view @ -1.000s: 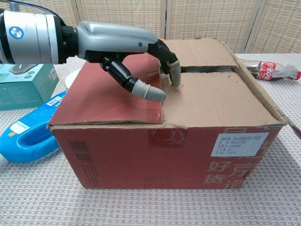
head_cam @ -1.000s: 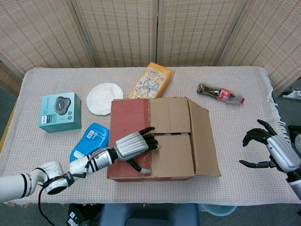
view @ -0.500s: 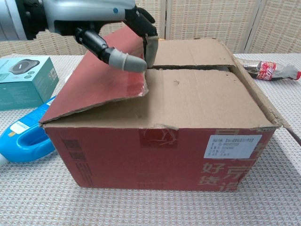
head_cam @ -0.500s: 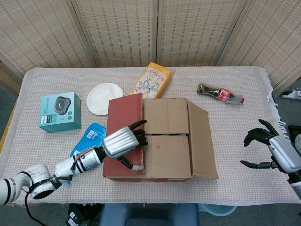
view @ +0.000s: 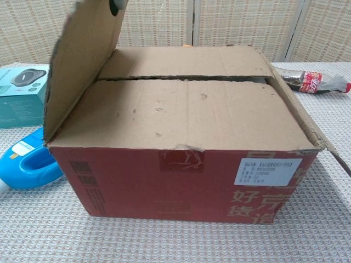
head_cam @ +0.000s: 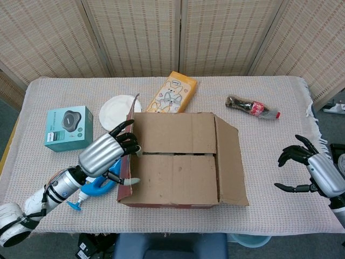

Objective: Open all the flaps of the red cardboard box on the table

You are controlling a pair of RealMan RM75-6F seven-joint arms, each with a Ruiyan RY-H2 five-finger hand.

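A cloth-covered bench (head_cam: 269, 162) carries a red box (head_cam: 180, 159) at its near middle. The left flap (view: 82, 60) stands upright, held by the left hand (head_cam: 110, 154). The right hand (head_cam: 307, 170) hovers far right, fingers spread, empty.

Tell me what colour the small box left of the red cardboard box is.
Teal, with a dark round item pictured on top; the head view shows it best.
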